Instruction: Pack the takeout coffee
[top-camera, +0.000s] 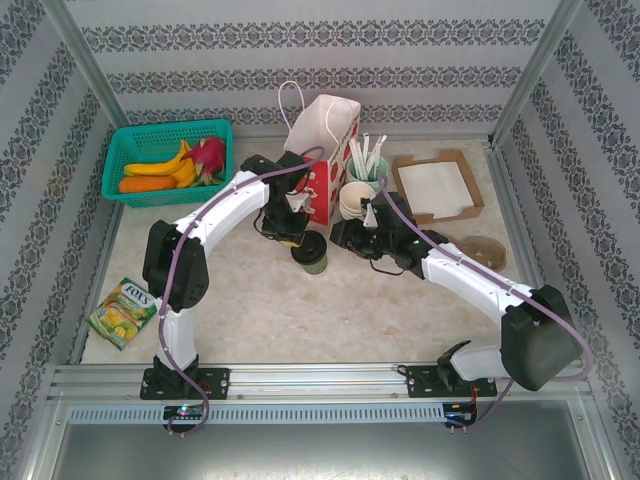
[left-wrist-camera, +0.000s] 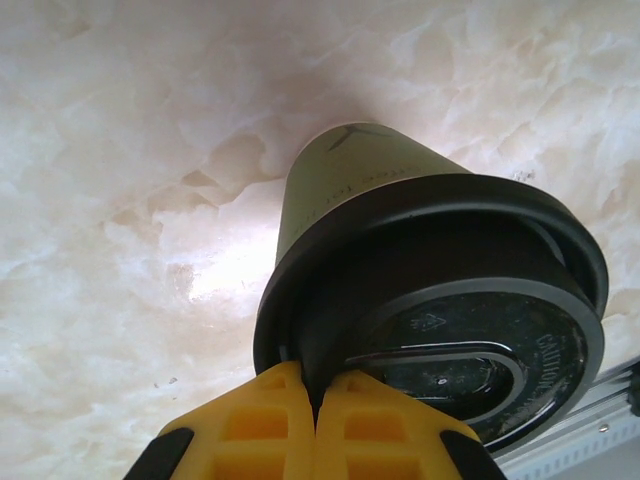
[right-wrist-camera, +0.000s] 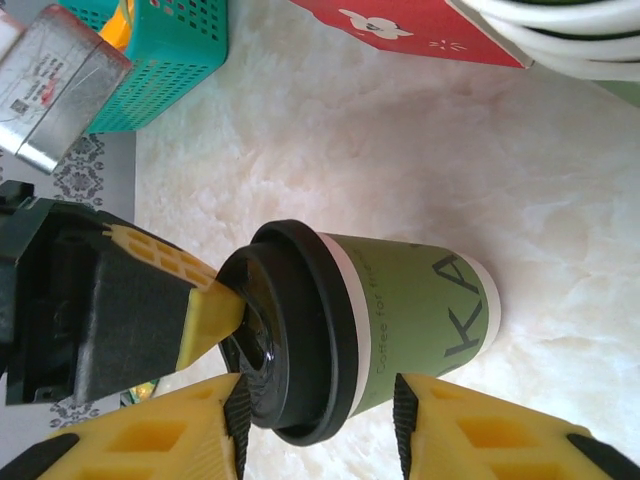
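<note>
Now you are at the pick-up: the left gripper (left-wrist-camera: 316, 405) is pinched tight on the black lid rim of the takeout coffee (left-wrist-camera: 345, 190), which stands on the table (top-camera: 300, 310) just in front of the paper bag (top-camera: 325, 150). The right gripper (right-wrist-camera: 320, 410) is beside the cup with its jaws partway apart, apparently clamping nothing. Next, you need to lift the cup by that thin rim and lower it upright into the bag.

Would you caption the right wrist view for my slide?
Left tool grips the takeout coffee by its lid; part-open right tool is beside it.
</note>
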